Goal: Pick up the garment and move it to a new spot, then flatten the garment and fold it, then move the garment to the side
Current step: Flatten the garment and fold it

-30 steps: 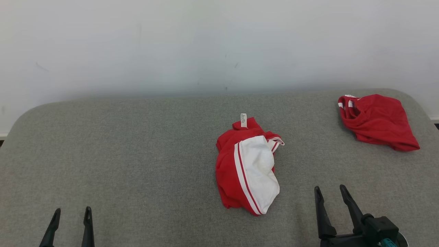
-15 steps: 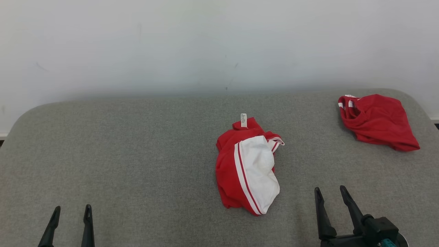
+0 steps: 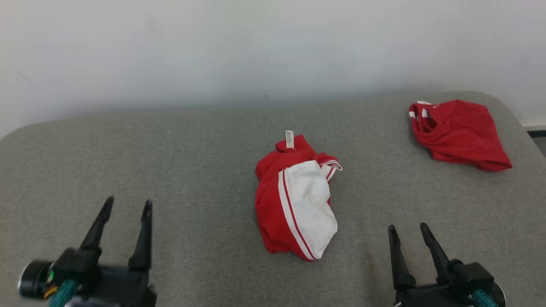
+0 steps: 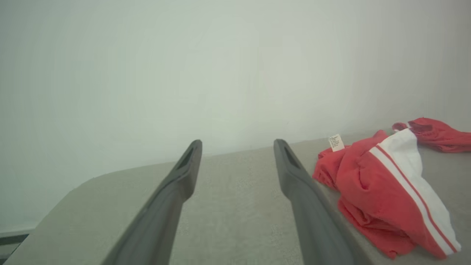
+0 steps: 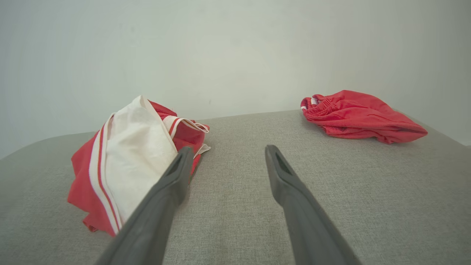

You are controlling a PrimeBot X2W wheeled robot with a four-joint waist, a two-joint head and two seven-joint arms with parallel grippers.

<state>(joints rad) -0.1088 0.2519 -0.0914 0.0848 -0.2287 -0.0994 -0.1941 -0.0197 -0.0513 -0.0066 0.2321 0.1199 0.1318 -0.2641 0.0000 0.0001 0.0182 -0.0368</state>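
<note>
Both sets of jaws spread wide, gripping nothing: left gripper [image 3: 128,202], right gripper [image 3: 407,228] by counter [image 3: 170,149] near edge. Crumpled red/white garment [image 3: 294,200] mid-counter, btwn them. Looks light, soft, floppy; best pinched at bunched far end by label [image 3: 289,139].

The worktop [image 3: 170,162] is wearing a matt, coarsely woven grey cloth. The garment [image 3: 268,209] is looking like soft, crumpled red cloth with a white panel; the second red garment [image 3: 460,132] is showing matt cloth too. The left pincer [image 3: 128,201] and right pincer [image 3: 407,227] are showing smooth, matt dark plastic.
</note>
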